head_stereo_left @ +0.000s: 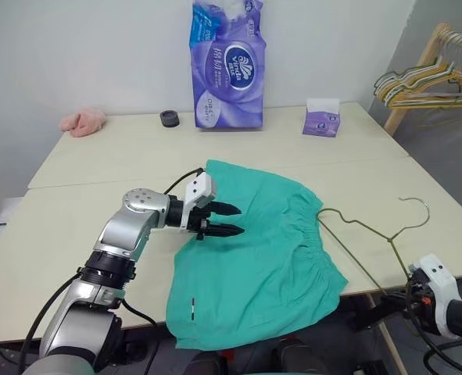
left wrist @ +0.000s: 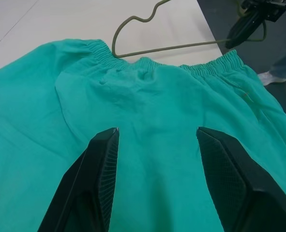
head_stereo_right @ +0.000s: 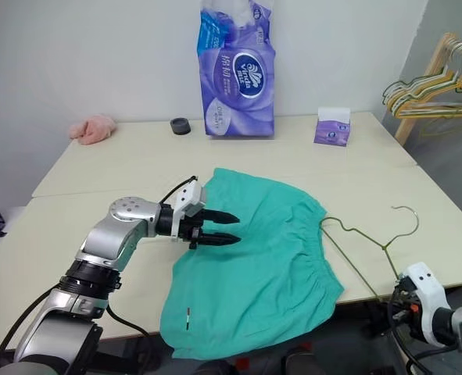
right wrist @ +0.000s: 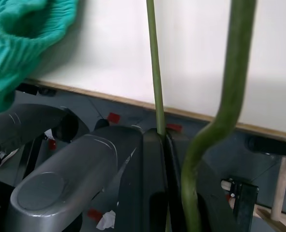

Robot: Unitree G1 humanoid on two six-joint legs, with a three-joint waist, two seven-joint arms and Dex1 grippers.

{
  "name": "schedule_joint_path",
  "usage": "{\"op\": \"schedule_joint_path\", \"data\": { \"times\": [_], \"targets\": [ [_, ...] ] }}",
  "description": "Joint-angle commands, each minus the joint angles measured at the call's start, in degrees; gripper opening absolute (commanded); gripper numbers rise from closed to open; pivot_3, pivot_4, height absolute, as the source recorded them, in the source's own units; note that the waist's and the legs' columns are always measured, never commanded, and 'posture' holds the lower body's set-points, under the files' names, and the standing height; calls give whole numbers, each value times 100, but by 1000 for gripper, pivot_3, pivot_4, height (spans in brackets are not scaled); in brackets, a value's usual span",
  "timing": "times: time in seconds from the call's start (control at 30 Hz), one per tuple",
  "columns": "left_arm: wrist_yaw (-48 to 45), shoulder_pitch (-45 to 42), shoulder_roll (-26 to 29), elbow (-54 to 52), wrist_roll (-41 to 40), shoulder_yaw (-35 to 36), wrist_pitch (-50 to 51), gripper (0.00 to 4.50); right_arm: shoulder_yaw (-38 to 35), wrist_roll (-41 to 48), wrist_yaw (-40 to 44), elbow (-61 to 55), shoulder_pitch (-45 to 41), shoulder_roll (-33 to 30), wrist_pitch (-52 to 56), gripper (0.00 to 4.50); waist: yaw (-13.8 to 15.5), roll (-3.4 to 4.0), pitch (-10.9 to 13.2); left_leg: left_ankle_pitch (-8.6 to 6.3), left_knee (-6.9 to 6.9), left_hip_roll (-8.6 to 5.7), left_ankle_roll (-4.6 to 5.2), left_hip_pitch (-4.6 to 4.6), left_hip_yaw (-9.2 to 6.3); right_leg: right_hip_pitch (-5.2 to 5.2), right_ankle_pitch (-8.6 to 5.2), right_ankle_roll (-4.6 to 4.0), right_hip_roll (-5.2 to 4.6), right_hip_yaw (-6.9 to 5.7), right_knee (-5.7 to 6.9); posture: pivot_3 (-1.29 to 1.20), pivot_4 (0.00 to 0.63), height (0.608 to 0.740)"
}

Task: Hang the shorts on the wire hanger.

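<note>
The teal-green shorts (head_stereo_left: pixel 262 266) lie spread on the near part of the table, with the gathered waistband to the right and the lower edge drooping over the front edge. My left gripper (head_stereo_left: pixel 227 219) hovers just above the shorts' left half, open, with nothing between its fingers (left wrist: pixel 101 169). The thin olive wire hanger (head_stereo_left: pixel 369 228) is held tilted over the table right of the waistband, its hook pointing to the far right. My right gripper (right wrist: pixel 157 140) is below the table's front right edge, shut on the hanger's wire.
A tall purple tissue pack (head_stereo_left: pixel 227 70), a small purple tissue box (head_stereo_left: pixel 322 122), a black roll (head_stereo_left: pixel 170 118) and a pink cloth (head_stereo_left: pixel 84 122) sit along the far table edge. A wooden rack with several pastel hangers (head_stereo_left: pixel 426 82) stands at the right.
</note>
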Motion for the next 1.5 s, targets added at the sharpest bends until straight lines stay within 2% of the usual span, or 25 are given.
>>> {"op": "schedule_joint_path", "data": {
  "times": [0.03,0.4,0.67,0.93,1.03,1.27,1.5],
  "targets": [
    [-28,-77,9,-30,17,7,-150,2697,-11,-85,90,168,-62,-208,-161,0,5,-1,0,0,0,0,0,0,0,0,0,0,0,0,0,-192,54,740],
    [82,28,30,-6,35,88,-233,2697,-42,407,308,-68,-334,-311,114,0,12,-1,1,0,0,0,1,0,-1,1,-3,5,1,1,0,-181,57,740],
    [173,-78,24,169,43,137,-311,2697,678,325,459,291,-963,-528,77,0,14,-1,1,0,0,0,0,0,-2,1,0,1,1,1,0,-181,56,740],
    [352,-357,13,483,4,331,-377,2697,1768,-117,641,1274,-1934,-770,-142,0,9,-9,2,0,1,0,1,0,-2,1,13,-20,2,-1,0,-158,57,740],
    [392,-382,35,511,1,397,-375,2697,1886,-117,790,1397,-2071,-922,-115,0,18,-10,1,0,1,0,1,1,-2,2,14,-19,1,-1,0,-152,56,740],
    [520,-327,100,472,7,523,-393,2697,1592,-46,945,1312,-1796,-1326,-124,0,101,-9,2,0,1,0,1,-1,-9,0,15,-19,0,-5,0,-132,57,740],
    [515,-184,138,309,11,514,-355,2697,210,376,850,654,-1192,-1271,348,0,123,-8,3,0,1,-1,0,-4,-10,0,15,-19,-3,-5,1,-145,61,740]
  ]
}}
